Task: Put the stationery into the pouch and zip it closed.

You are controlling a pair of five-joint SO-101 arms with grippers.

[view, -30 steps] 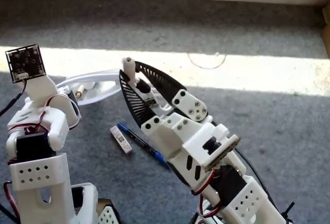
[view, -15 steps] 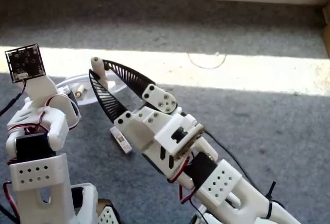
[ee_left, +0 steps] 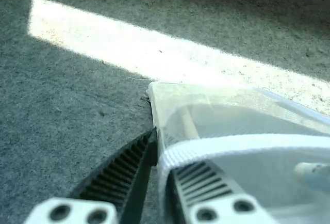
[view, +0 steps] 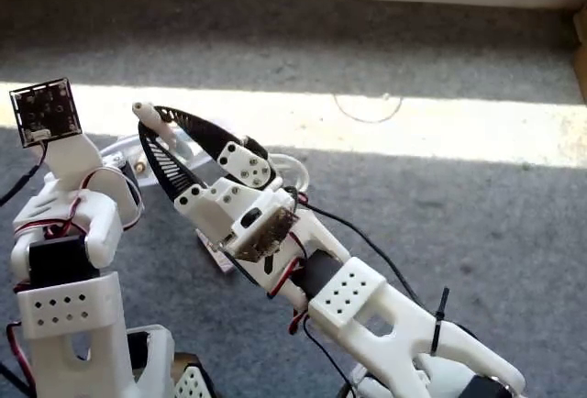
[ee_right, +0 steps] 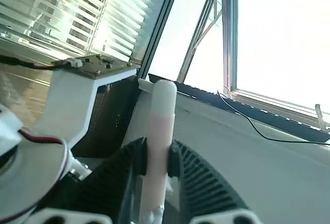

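Note:
My right gripper is shut on a white pen, held above the left end of the clear pouch. In the right wrist view the white pen stands clamped between the black ribbed fingers of the right gripper, pointing toward a window. My left gripper is shut on the pouch's white zipper band. A pencil-like stick lies inside the pouch. A small white eraser lies on the carpet, partly under the right arm.
The left arm stands at the near left, its camera board raised close to the right gripper. A thin wire loop lies on the sunlit carpet strip. Open grey carpet stretches to the right and far side.
The right arm has swung left with the white pen, from over the pouch's middle to its left end near the left arm. It now covers the blue pen on the carpet.

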